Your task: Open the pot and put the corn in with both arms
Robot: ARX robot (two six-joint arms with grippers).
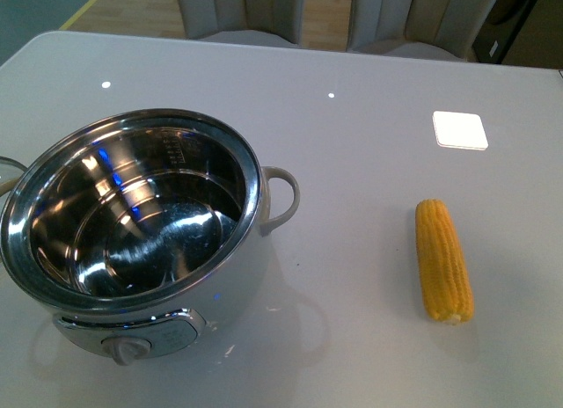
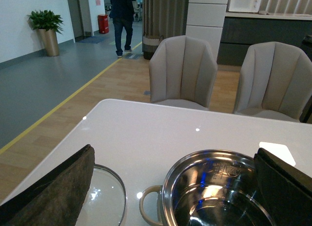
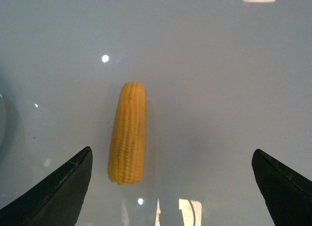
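Item: single yellow husked corn cob (image 1: 444, 260), lying flat on the glossy pale grey surface (image 1: 352, 162), right of the pot and well apart from it, long axis running away from the robot, thicker end nearer. In the right wrist view the cob (image 3: 127, 133) lies below the right claw (image 3: 171, 150), between its two black fingers (image 3: 63, 187) but nearer one of them and touching neither; the claw is spread wide and grips nothing. Item: large round electric pot with white body and polished steel interior and rim (image 1: 149, 223), standing on the left part of the surface, uncovered, its grey dial knob (image 1: 123, 348) facing the robot and a white loop handle (image 1: 283, 197) on the corn's side. Contents of pot: nothing but reflections on bare steel. In the left wrist view the left claw (image 2: 174, 149) is likewise spread wide and empty, one dark finger (image 2: 48, 192) over a round glass lid with metal edge (image 2: 105, 197), the other finger at the pot's (image 2: 219, 201) far side. The lid lies flat on the surface just beside the pot's loop handle. Neither arm shows in the front view. Background: two pale grey upholstered chairs (image 2: 183, 70) at the far edge of the surface.
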